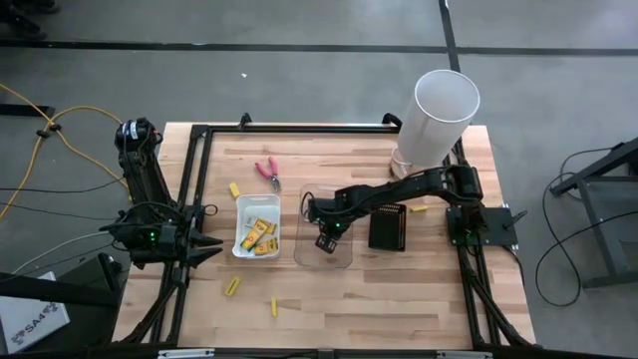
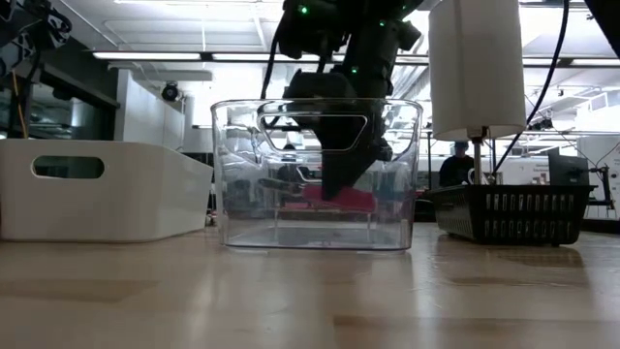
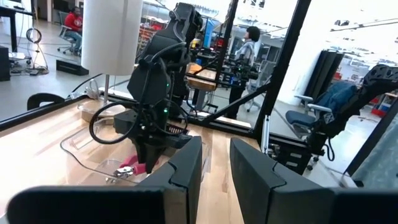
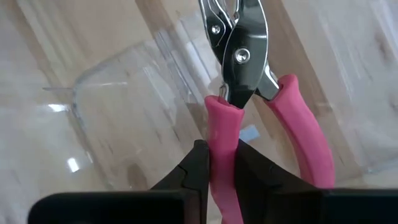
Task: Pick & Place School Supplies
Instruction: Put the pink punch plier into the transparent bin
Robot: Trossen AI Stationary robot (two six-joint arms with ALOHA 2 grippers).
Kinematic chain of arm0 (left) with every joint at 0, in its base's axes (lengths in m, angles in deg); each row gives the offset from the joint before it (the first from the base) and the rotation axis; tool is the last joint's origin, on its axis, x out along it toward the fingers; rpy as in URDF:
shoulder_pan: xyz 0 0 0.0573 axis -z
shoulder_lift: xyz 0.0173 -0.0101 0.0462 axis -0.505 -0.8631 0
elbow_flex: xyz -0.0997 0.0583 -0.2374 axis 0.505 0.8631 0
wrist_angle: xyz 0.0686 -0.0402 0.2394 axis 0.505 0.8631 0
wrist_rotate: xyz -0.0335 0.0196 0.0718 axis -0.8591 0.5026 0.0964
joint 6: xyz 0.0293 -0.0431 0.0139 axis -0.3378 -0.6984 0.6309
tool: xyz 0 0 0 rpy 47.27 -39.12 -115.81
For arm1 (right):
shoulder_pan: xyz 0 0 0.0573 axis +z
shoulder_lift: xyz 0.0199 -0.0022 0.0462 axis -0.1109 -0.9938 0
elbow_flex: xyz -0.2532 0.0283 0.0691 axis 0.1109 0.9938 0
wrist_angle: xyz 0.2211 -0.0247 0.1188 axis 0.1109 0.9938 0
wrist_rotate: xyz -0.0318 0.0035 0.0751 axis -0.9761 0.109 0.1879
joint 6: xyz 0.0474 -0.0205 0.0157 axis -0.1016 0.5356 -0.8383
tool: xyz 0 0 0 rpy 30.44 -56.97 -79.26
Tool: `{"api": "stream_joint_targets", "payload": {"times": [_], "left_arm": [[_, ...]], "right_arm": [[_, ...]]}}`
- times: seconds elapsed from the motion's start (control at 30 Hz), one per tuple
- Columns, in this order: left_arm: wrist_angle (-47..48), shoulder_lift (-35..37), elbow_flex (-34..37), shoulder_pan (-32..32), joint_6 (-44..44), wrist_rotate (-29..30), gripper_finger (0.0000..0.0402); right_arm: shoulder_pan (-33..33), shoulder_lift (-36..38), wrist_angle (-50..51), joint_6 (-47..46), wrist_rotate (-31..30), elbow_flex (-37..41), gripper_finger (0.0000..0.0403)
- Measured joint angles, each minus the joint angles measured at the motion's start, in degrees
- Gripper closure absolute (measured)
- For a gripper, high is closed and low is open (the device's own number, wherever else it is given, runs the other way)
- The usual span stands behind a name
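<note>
While left gripper (image 1: 211, 249) fingers look ajar, right gripper (image 4: 219, 163) clamps pink-handled pliers (image 4: 249, 93) inside clear tray (image 2: 315, 174).

Pliers (image 4: 249, 93) tips cut off by frame edge; handle part hidden btwn right tool (image 4: 222, 163) fingers

Our right gripper (image 4: 222, 163) reaches down inside the clear tray (image 1: 346, 261), fingers clamped on one pink handle. Our left gripper (image 1: 214, 248) waits well left of that tray, fingers slightly parted.

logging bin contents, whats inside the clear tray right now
Inside the clear tray sits the right pincer, shut on one handle of the pink-handled pliers. The arm covers part of the tray floor, so anything beneath it cannot be seen.
</note>
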Motion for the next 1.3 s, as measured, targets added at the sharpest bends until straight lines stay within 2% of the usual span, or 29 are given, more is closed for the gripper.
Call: {"api": "stream_joint_targets", "payload": {"times": [0.27,0.47,1.3], "left_arm": [[0.01,-0.02,0.00,0.00,-0.02,-0.01,0.0321],[0.01,-0.02,0.00,0.00,-0.11,-0.05,0.0321],[0.01,-0.02,0.00,0.00,-0.13,-0.09,0.0321]], "right_arm": [[0.00,0.00,-0.19,0.76,-0.24,0.00,0.0337],[0.00,0.00,-0.80,1.66,1.32,-0.01,0.0335],[0.02,0.07,-3.73,4.93,1.25,-0.01,0.0333]]}}
